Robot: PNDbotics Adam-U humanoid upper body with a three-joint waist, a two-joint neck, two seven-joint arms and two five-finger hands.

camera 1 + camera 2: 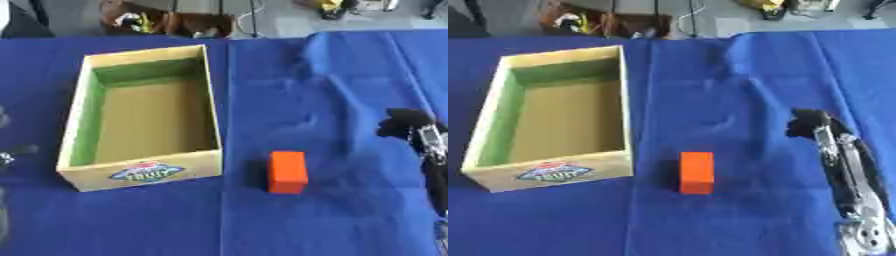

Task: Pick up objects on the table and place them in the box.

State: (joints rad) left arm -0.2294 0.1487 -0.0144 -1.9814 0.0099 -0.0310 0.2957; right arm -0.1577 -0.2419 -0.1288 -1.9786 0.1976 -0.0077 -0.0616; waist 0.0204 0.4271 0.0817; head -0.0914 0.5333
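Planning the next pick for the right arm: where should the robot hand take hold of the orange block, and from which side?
Probably from above, across the narrow width of the orange block: it lies flat on the blue cloth, long axis running away from the robot, both long sides free. The right robot hand is nearest.

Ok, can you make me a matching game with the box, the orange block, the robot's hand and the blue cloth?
Things:
1. box
2. orange block
3. right hand
4. blue cloth

Places or states:
A. covers the whole table
B. lies just right of the box, on the cloth
C. open on top, nothing inside
D. comes in from the right, past the block

Pairs: 1-C, 2-B, 3-D, 4-A
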